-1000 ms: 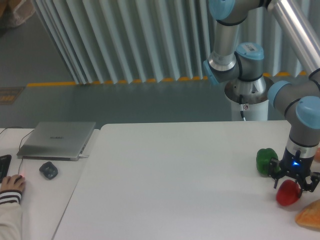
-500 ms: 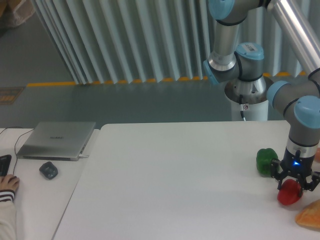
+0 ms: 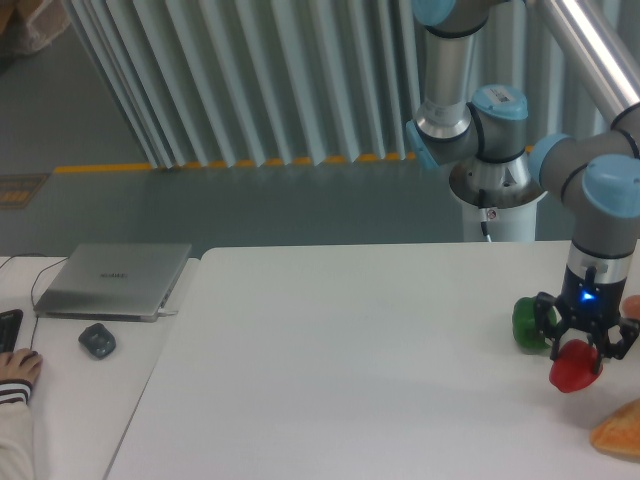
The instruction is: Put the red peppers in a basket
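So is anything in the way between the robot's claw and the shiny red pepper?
No. The two-finger gripper already has the small glossy red pepper between its fingers, so nothing sits in the way. The round green pepper is just beside it to the left. No basket shows in this view, so that path can't be judged.

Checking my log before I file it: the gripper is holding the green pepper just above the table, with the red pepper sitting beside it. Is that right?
Not quite: the colours are swapped. In the camera view, the gripper holds the red pepper just above the table, with the green pepper sitting beside it.
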Motion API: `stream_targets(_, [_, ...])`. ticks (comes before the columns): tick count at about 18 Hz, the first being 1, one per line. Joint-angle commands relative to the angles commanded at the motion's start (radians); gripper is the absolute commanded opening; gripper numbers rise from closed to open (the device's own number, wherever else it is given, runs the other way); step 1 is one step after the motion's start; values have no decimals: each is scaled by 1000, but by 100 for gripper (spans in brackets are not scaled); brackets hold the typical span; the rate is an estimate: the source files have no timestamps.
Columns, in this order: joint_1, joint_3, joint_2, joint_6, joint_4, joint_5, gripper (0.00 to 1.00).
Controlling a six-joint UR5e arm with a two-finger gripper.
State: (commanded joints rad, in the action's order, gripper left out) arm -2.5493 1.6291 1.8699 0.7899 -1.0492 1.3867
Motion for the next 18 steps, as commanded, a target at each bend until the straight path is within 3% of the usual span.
stream_targets(5, [-156, -47, -2, 72, 2, -6, 44])
stream_targets(7, [-259, -95, 6, 109, 2, -24, 44])
stream_targets(10, [-371, -114, 11, 198, 5, -77, 44])
stream_targets(15, [-503, -101, 44, 519, 8, -78, 44])
stream_targets(18, [-528, -103, 78, 659, 14, -71, 44])
